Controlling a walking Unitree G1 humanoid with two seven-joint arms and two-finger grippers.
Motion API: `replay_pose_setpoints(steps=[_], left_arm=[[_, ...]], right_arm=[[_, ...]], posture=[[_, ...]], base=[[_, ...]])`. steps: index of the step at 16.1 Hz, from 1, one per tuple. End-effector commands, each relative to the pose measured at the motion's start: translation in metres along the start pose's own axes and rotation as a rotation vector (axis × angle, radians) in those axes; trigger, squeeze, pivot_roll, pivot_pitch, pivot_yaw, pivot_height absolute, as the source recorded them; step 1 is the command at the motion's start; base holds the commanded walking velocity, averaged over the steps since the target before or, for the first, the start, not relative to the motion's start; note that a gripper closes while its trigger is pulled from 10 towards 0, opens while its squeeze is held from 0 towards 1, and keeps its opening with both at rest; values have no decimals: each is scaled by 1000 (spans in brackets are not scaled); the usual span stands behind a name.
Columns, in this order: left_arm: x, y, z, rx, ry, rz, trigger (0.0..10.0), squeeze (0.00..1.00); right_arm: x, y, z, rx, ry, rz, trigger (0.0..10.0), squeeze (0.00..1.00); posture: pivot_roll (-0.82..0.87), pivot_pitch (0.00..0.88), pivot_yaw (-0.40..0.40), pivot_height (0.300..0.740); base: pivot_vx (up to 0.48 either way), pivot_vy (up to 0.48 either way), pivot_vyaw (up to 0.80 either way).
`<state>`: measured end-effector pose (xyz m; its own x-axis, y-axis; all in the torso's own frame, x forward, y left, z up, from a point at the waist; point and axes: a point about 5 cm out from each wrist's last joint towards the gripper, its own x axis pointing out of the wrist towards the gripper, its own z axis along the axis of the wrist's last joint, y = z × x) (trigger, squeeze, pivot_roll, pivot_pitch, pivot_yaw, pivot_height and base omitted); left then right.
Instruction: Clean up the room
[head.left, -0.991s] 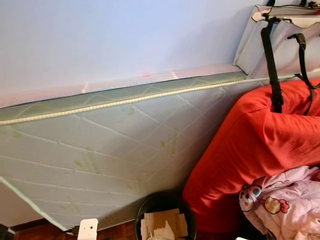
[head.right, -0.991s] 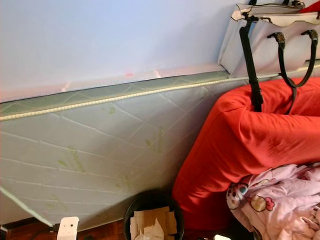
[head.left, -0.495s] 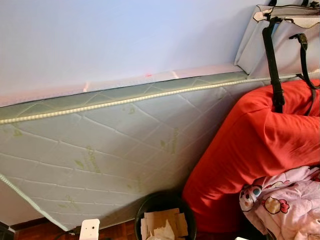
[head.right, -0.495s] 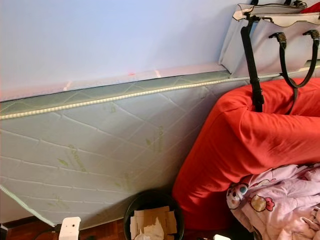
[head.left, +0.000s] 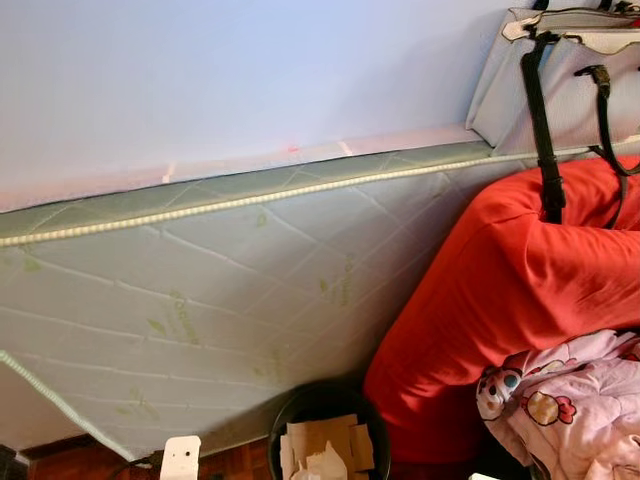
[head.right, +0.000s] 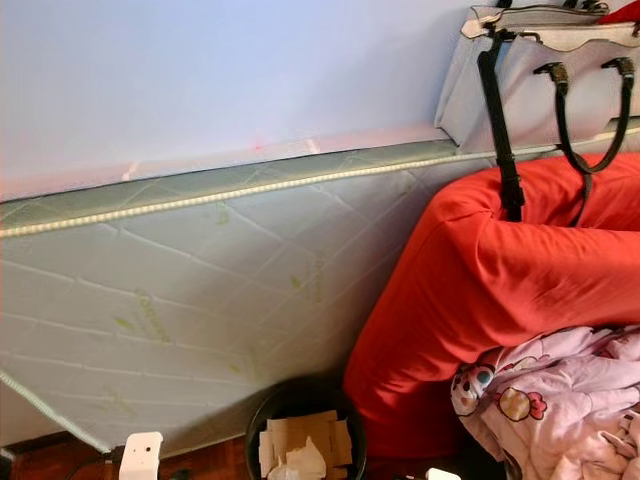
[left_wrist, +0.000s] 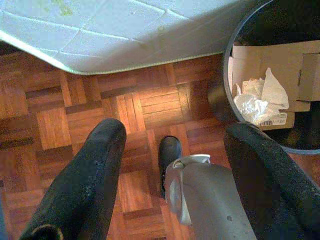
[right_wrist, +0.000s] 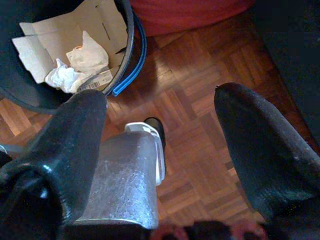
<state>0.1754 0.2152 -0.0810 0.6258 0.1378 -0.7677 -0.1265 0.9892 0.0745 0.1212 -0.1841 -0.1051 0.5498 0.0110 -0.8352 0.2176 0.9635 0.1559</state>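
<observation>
A black waste bin stands on the parquet floor at the foot of a leaning mattress. It holds cardboard pieces and crumpled paper. My left gripper hangs open over the floor beside the bin's rim, holding nothing. Over the floor on the bin's other side, my right gripper is open too, the bin close by. A pink printed blanket lies bunched against a red cushion.
A pale handbag with black straps rests on the top edge of the mattress, behind the red cushion, against the wall. A white part of my left gripper shows left of the bin. A blue strip curves beside the bin. My own leg is below.
The head view has shifted only slightly. Nothing in the scene has visibly moved.
</observation>
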Motion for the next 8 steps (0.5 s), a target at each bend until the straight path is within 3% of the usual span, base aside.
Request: replay_pose_setpoints(steps=[1, 8], left_arm=[[0, -1, -3, 11, 18, 0, 10000, 0], [0, -2, -4, 13, 21, 0, 10000, 0]], right_arm=[[0, -3, 2, -5, -6, -6, 10000, 0], [0, -3, 1, -15, 2, -4, 10000, 0]], posture=[[67, 0, -45, 740], [74, 0, -45, 740]], base=[[-255, 0, 0], [-266, 0, 0]])
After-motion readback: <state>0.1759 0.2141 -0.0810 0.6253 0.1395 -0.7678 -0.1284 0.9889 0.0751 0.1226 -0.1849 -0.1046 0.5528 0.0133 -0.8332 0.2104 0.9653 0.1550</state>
